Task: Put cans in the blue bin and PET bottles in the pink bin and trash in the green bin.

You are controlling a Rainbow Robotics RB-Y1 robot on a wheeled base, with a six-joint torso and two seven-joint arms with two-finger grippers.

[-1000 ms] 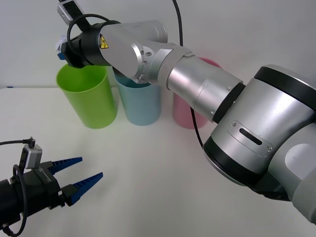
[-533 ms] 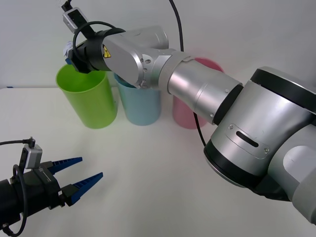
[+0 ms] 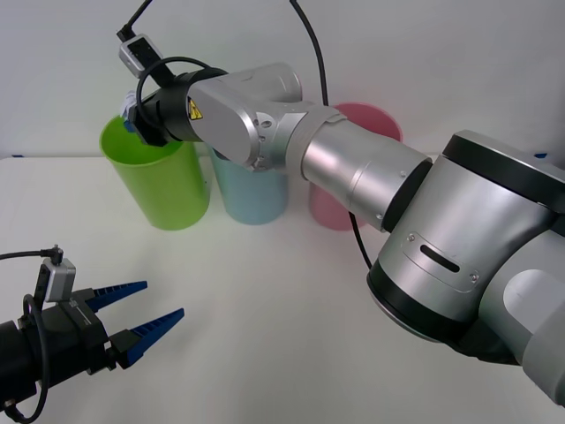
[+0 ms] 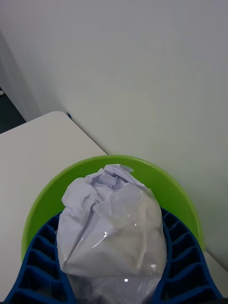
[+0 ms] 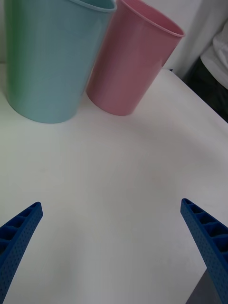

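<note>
My right gripper (image 3: 135,119) hangs over the back rim of the green bin (image 3: 161,181), shut on the trash (image 4: 112,227), a crumpled white wad in clear wrap. In the right wrist view the wad sits between the blue fingers (image 4: 42,259) with the green bin's mouth (image 4: 142,165) right beneath it. The blue bin (image 3: 254,193) stands next to the green one, partly behind my right arm, and the pink bin (image 3: 334,205) stands beyond it. My left gripper (image 3: 134,318) hovers open above the near left of the table, holding nothing. Its wrist view faces the blue bin (image 5: 47,61) and pink bin (image 5: 129,61).
The three bins stand in a row at the back of the white table (image 3: 265,291), close to the wall. My right arm (image 3: 353,168) stretches across above the blue and pink bins.
My right gripper has carried the trash a little to the right and down, from beyond the green bin's far-left rim to over its mouth. The left arm has not moved.
</note>
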